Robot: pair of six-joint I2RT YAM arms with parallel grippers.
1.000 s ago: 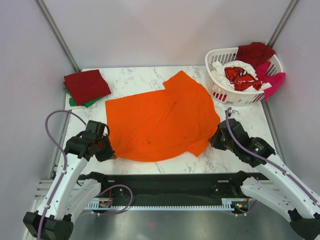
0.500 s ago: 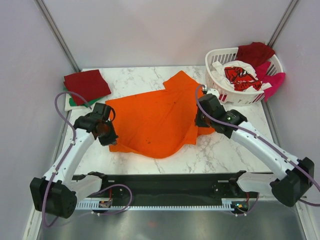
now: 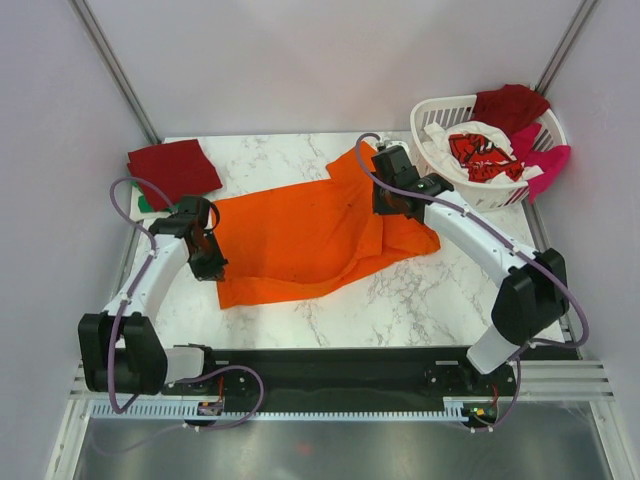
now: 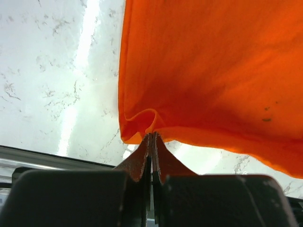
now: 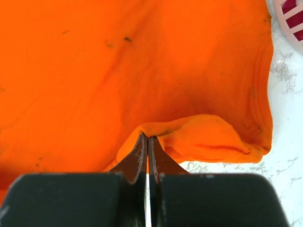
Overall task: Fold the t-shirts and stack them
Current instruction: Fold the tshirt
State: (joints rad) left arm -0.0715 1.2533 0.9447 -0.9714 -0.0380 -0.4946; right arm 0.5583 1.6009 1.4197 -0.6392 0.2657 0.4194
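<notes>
Fingertips of the left gripper (image 3: 208, 264) and the right gripper (image 3: 387, 203) are lost against cloth in the overhead view, and only a sliver of the green shirt (image 3: 147, 204) is seen beneath the folded red shirt (image 3: 172, 170) at the far left of the table (image 3: 420, 305). The shirts heaped in the basket (image 3: 437, 183) at the far right are tangled, so their outlines cannot be made out; white printed, dark red and magenta cloth is seen there. The orange shirt (image 3: 300, 240) is laid across the middle of the table, rumpled, one sleeve pointed toward the far side beside the basket. In the wrist views a curled fold at its left edge is pinched between the left gripper's closed jaws, and a bunched fold at its right side is clamped likewise by the right gripper. A few small dark specks are scattered over the orange cloth.
</notes>
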